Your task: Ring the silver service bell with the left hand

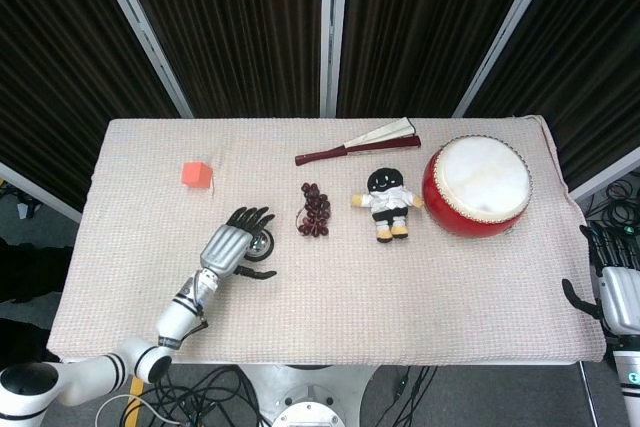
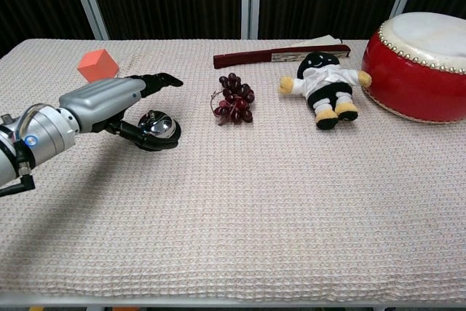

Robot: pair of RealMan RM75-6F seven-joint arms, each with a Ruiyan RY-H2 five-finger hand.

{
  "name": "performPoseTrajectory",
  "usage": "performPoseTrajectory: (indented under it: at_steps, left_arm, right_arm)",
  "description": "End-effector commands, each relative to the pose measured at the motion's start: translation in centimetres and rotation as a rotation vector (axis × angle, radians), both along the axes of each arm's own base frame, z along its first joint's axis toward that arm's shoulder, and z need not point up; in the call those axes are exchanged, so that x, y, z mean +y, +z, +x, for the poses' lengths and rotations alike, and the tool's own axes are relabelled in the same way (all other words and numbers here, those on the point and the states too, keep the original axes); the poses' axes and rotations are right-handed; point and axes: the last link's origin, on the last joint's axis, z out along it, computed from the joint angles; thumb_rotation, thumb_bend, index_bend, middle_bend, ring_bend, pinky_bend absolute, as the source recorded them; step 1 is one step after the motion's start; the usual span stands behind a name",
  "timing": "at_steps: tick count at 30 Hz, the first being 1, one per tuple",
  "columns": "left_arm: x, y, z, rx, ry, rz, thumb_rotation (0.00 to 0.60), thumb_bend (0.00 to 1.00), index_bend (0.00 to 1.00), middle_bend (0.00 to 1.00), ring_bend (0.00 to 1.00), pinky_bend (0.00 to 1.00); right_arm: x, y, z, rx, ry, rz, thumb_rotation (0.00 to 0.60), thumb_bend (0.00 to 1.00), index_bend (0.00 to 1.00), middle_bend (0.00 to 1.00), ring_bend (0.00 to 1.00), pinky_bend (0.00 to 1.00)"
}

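The silver service bell (image 2: pixel 160 127) stands on the cloth left of centre, its dome (image 1: pixel 262 244) showing beside my left hand. My left hand (image 2: pixel 109 100) hovers just above and to the left of it, palm down. The fingers (image 2: pixel 156 79) stretch out over the bell and the thumb (image 2: pixel 142 140) curves under its near side. It holds nothing, and in the head view the left hand (image 1: pixel 228 245) covers the bell's left part. My right hand (image 1: pixel 618 292) hangs off the table's right edge with its fingers apart and nothing in it.
An orange cube (image 2: pixel 97 65) lies behind the left hand. A bunch of dark grapes (image 2: pixel 234 107) sits just right of the bell. Further right are a plush doll (image 2: pixel 323 85), a folded fan (image 2: pixel 280 53) and a red drum (image 2: pixel 422 67).
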Motion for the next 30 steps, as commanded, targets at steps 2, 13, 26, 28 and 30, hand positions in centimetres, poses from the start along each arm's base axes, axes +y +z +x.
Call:
performPoseTrajectory:
  at_steps: [2,13,26,28,30]
  left_arm:
    - [-0.9,-1.1,-0.9,0.039,0.022,-0.054,0.251,0.0,0.01,0.0,0.0,0.0]
    - [-0.3,0.1,0.3,-0.014,-0.023,0.025,0.249,0.0,0.01,0.0,0.0,0.0]
    - [-7.6,11.9,-5.9,0.053,0.082,0.317,0.25,0.0,0.01,0.0,0.0,0.0]
    - [-9.5,13.6,-7.4,0.072,0.135,0.348,0.247,0.0,0.01,0.0,0.0,0.0]
    - [-10.9,14.9,-8.5,0.091,0.173,0.376,0.244,0.0,0.01,0.0,0.0,0.0]
  right_arm:
    - [0.0,0.0,0.0,0.0,-0.002,0.001,0.6,0.27,0.0,0.0,0.0,0.0]
    - [0.0,0.3,-0.2,-0.007,-0.004,-0.01,0.6,0.27,0.0,0.0,0.0,0.0]
    - [0.0,0.1,0.2,-0.029,0.018,-0.015,0.6,0.27,0.0,0.0,0.0,0.0]
    - [0.0,-0.1,0.1,-0.03,0.018,-0.007,0.6,0.27,0.0,0.0,0.0,0.0]
    - [0.0,-0.2,0.1,-0.031,0.019,-0.003,0.6,0.27,0.0,0.0,0.0,0.0]
